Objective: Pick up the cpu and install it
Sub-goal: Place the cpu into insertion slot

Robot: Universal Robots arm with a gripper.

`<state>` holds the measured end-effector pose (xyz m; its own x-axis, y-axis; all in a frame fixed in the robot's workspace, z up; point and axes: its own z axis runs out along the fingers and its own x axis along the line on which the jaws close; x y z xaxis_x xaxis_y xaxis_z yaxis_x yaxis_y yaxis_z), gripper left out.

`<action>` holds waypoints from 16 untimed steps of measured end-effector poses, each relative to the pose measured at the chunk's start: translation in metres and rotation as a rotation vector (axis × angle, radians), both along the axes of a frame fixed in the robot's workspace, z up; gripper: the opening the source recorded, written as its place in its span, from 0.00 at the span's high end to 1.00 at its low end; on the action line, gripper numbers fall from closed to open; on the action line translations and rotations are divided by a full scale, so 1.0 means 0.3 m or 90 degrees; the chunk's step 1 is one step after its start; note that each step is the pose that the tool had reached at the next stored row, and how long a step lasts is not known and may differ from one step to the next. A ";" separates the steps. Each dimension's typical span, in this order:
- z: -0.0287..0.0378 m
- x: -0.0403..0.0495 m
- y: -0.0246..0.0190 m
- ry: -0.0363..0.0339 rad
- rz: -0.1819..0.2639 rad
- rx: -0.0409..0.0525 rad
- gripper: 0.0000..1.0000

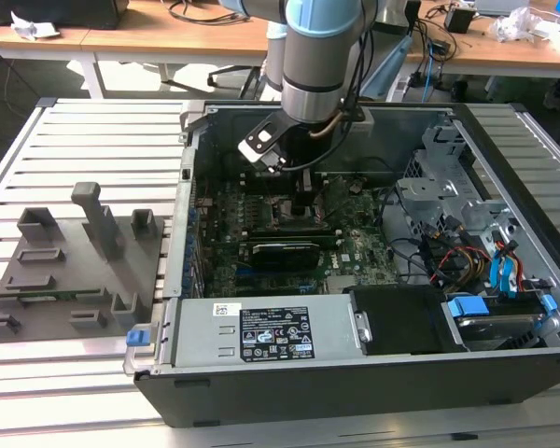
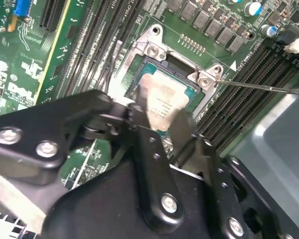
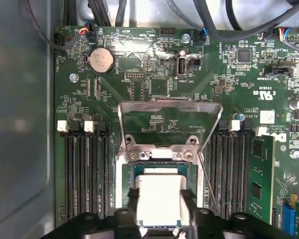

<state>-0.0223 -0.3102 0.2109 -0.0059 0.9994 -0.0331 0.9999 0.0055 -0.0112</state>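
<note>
Two black fingers [image 3: 190, 206] of the gripper [image 3: 161, 211] stand narrowly apart, closing in on the small flat square cpu with its silvery-grey metal top [image 3: 159, 194], one beside each of its opposite edges, but the jaws do not hold the chip yet. In both wrist views the cpu [image 2: 164, 97] lies squarely over the open socket; whether it is seated or just above the contacts cannot be told. The hinged silver metal load plate [image 3: 170, 103] stands raised beside the socket, and the thin metal lever rod [image 2: 269, 88] is swung clear of it. Around the socket spreads the green motherboard [image 3: 139, 74], with rows of black memory slots [image 3: 84, 169] on either side, one green memory module [image 3: 261, 174] seated in a slot, and a round silver coin battery [image 3: 100, 60] further off. In the exterior view the gripper [image 1: 303, 201] points straight down from the grey and blue arm [image 1: 322, 56], which descends steeply into the black computer case lying open on its side [image 1: 355, 392]; a long black graphics card [image 1: 285, 252] lies just beside the gripper. The case rests on a slatted silvery metal table [image 1: 93, 131], with a grey moulded parts holder [image 1: 75, 261] towards the exterior view's left. Wooden desks [image 1: 168, 37] strewn with cables stand behind.
</note>
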 end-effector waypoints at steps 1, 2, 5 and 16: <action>0.000 0.000 -0.006 0.0000 0.000 0.0000 0.65; 0.000 -0.001 -0.011 0.0000 0.000 0.0000 0.71; 0.000 -0.001 -0.022 0.0000 0.000 0.0000 0.83; -0.027 -0.001 -0.029 0.0028 0.001 -0.0013 0.89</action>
<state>-0.0225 -0.3189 0.2029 -0.0083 0.9993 -0.0351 0.9998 0.0078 -0.0155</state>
